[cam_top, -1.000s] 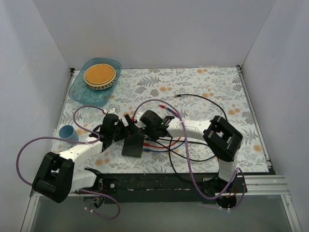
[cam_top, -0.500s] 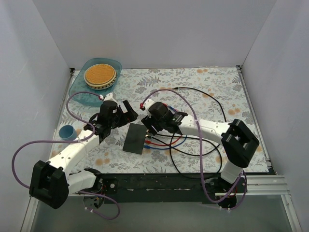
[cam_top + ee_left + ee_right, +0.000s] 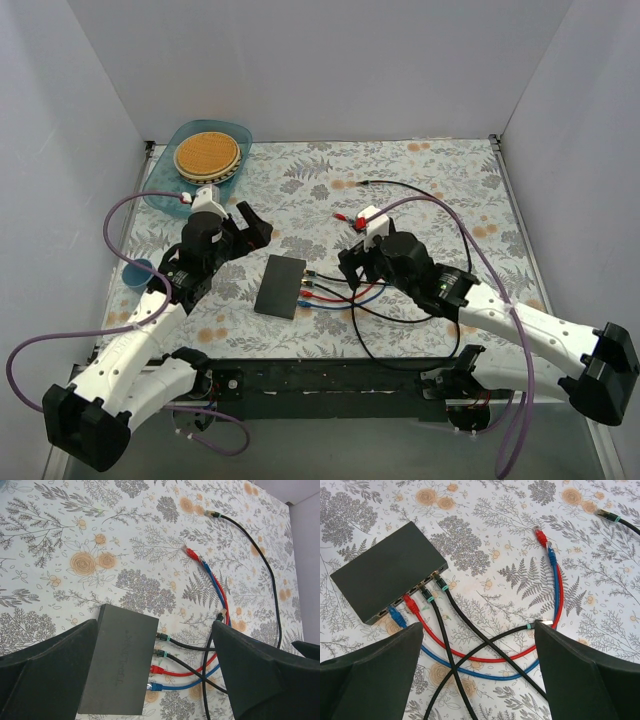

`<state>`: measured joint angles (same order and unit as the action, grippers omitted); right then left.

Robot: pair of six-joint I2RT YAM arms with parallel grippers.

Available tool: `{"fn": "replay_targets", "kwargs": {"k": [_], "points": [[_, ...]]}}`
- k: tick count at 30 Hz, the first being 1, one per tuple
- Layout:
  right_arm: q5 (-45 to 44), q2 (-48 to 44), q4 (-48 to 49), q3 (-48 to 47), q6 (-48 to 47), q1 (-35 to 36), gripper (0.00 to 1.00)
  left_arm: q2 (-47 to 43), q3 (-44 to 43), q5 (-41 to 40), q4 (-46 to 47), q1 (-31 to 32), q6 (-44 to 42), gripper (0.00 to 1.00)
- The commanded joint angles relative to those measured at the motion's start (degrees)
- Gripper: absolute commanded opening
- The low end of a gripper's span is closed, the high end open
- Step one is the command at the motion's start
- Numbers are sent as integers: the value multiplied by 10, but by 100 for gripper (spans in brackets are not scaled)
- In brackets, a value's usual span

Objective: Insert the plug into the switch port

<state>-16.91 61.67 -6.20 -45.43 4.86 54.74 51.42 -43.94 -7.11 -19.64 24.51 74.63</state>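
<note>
Four plugs sit in the switch; left gripper and right gripper both gape apart, empty.

one switch; two black cables, one red cable, one blue cable; one cup; one tray; one dish

The left arm and right arm consist of white link shells joined by black joint housings. The left gripper and right gripper are black. Behind each gripper sits a white wrist block with a red connector. 1 purple cable runs rearward from each block. The fingers are matte black wedges, 2 per gripper.
</note>
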Motion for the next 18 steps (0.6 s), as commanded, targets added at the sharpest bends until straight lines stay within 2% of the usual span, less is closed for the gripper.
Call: {"fn": "replay_targets", "kwargs": {"k": [1, 11, 18], "points": [[-29, -50, 27, 27, 16, -1, 98, -4, -1, -12, 4, 1, -12, 98], [-4, -108, 31, 95, 27, -1, 99, -2, 14, -14, -2, 1, 15, 98], [-38, -166, 32, 137, 44, -1, 99, -49, 45, 6, 35, 1, -8, 98]]}}
